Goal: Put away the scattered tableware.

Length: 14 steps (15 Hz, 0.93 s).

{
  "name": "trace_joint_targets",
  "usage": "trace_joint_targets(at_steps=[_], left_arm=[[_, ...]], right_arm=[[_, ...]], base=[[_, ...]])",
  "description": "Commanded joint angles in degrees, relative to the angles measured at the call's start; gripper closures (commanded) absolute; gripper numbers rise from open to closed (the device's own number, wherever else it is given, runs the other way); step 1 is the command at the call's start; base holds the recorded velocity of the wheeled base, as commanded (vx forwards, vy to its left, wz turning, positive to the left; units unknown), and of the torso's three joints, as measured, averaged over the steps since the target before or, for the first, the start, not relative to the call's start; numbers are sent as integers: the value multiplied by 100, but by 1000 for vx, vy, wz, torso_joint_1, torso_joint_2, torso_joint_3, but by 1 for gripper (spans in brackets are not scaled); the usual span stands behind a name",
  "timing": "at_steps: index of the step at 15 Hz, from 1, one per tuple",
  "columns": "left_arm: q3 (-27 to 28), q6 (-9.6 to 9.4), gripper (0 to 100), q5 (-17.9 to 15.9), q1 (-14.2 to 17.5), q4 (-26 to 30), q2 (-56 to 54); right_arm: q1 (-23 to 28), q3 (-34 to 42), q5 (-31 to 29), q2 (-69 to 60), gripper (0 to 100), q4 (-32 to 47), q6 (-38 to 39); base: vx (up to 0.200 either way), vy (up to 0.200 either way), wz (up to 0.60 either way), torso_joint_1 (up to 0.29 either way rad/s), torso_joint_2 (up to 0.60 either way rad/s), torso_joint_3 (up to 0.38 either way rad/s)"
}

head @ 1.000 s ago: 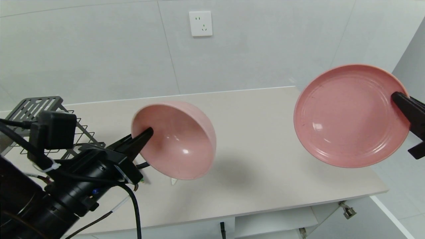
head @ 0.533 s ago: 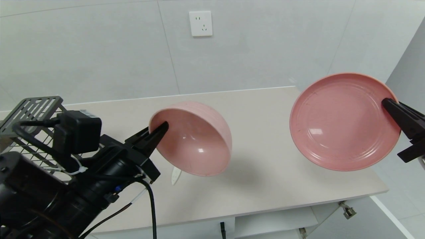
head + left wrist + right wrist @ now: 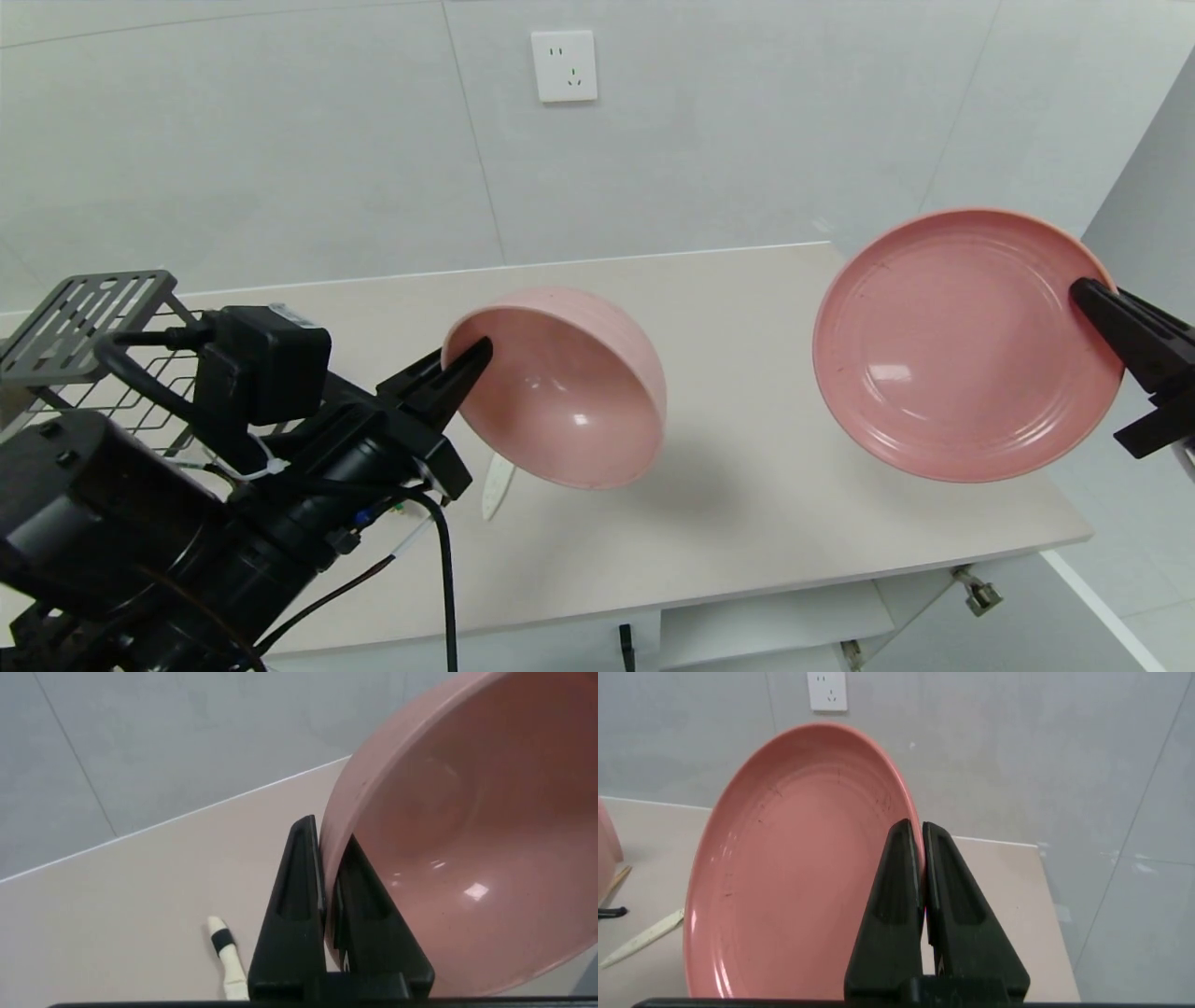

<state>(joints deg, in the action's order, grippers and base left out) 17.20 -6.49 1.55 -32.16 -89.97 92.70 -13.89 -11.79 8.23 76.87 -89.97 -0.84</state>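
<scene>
1. Left jaws: closed on the rim of the pink bowl point(image 3: 569, 401), one finger inside and one outside. The bowl hangs tilted above the counter point(image 3: 747, 523), clear of it, with its opening turned toward the robot.
2. Right jaws: closed in the same way on the edge of the pink plate point(image 3: 962, 345), which is held nearly on edge above the counter's right end.
3. Cream utensil point(image 3: 495, 490): lies flat on the counter just beneath the bowl, not yet collected.
4. Black wire rack point(image 3: 84, 308): stands at the counter's far left and is the probable destination.
5. Handling, as a judgement: each piece hangs from a thin pinch on its rim, so slow travel without wrist swing suits it best. The bowl, being nearer the rack, should go first and be seated before the jaws part. The plate must cross the counter and clear the bowl.
6. Obscured: the left arm covers much of the rack, so its slots and lower tier cannot be read. The bowl hides the utensil's upper end, leaving its type uncertain. The frame edge cuts off the right arm behind its fingers.
</scene>
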Motion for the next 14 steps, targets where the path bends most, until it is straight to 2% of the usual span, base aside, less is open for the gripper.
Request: trace_joint_targets(at_steps=[1, 2, 5, 8, 10, 13, 14], left_arm=[[-24, -11, 100, 3, -1, -3, -32], [-24, -19, 100, 3, -10, -3, -50], [-59, -213, 100, 3, -54, -3, -112], [-235, -213, 100, 3, -203, -3, -191], [-287, -213, 100, 3, -396, -3, -322], [-314, -213, 100, 3, -405, -3, -375], [-314, -213, 100, 3, -405, -3, -366]], right_arm=[[0, 1, 3, 12, 100, -3, -4], [0, 1, -5, 3, 100, -3, -4], [0, 1, 3, 12, 100, -3, 5], [0, -8, 3, 3, 100, -3, 5], [0, 1, -5, 3, 100, -3, 5], [0, -16, -5, -6, 100, -3, 5], [0, -16, -5, -6, 100, -3, 5]], base=[[-200, 0, 0, 17, 17, 7], [-200, 0, 0, 17, 22, 2], [-200, 0, 0, -7, 1, 7], [-200, 0, 0, 7, 2, 2], [0, 0, 0, 0, 0, 0], [0, 0, -600, -1, 1, 2], [0, 0, 0, 0, 0, 0]])
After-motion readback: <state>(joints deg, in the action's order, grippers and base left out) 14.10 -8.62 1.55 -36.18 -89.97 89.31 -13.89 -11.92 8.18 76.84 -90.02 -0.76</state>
